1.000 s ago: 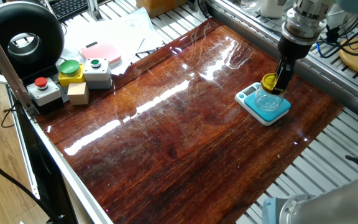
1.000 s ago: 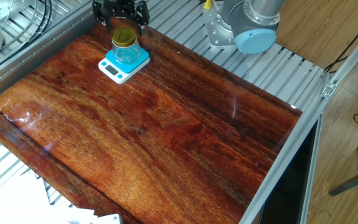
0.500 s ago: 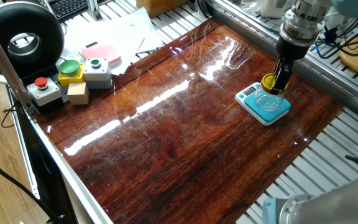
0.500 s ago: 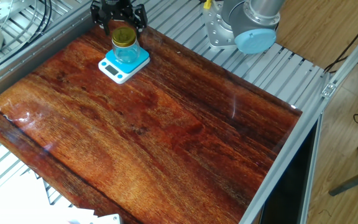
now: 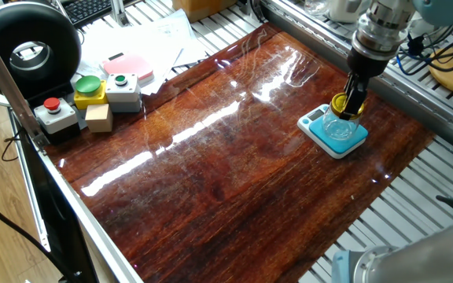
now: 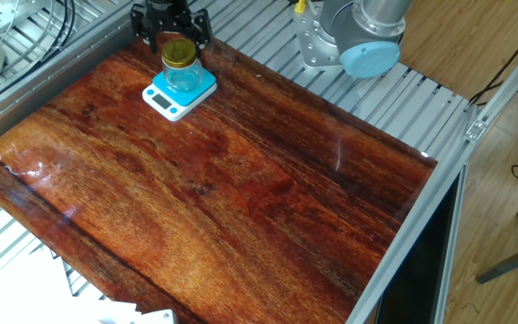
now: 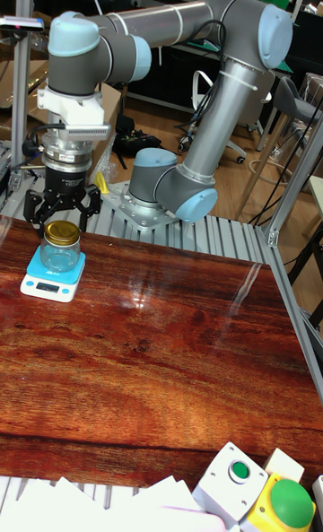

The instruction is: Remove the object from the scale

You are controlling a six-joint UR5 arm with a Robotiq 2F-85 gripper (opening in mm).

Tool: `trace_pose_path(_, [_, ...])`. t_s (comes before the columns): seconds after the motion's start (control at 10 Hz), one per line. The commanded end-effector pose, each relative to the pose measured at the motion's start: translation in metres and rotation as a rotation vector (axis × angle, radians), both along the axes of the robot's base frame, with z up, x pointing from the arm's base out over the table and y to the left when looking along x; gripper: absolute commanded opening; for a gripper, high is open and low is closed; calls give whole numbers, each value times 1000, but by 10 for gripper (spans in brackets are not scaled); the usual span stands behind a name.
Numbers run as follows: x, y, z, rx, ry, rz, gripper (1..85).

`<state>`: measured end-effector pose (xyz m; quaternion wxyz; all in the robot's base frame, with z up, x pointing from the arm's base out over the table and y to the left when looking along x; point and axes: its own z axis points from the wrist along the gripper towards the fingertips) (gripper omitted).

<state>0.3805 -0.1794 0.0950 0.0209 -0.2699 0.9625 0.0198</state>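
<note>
The object, a small clear glass jar (image 7: 61,254) with a yellow lid (image 6: 179,53), stands upright on the teal-topped scale (image 6: 166,99) near the table's far edge. My gripper (image 7: 63,218) hangs just over the lid, open. Its dark fingers (image 7: 37,213) are spread wide to either side, at about lid height and not touching it. In one fixed view a finger partly covers the lid of the jar (image 5: 338,124), which stands on the scale (image 5: 319,130). In the other fixed view the gripper (image 6: 172,25) shows just behind the jar.
Button boxes with red (image 5: 56,112), green-on-yellow (image 5: 90,90) and grey (image 5: 123,89) tops stand at the far corner. Beside them are a small wooden block (image 5: 99,118), a pink-and-white flat device (image 5: 128,66) on papers, and a black round unit (image 5: 30,43). Slatted aluminium frame surrounds the wooden tabletop (image 6: 241,198).
The gripper has drifted slightly down and sideways, still open. The jar has stayed on the scale.
</note>
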Motion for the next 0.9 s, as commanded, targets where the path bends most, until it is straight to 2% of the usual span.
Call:
trace_pose_path(0.0, [1,0,0,2,-4,-7,810])
trace_pose_path(0.5, [1,0,0,3,-4,-30,693])
trace_pose_path(0.8, [4,-3,5,-12,-5,-60,560])
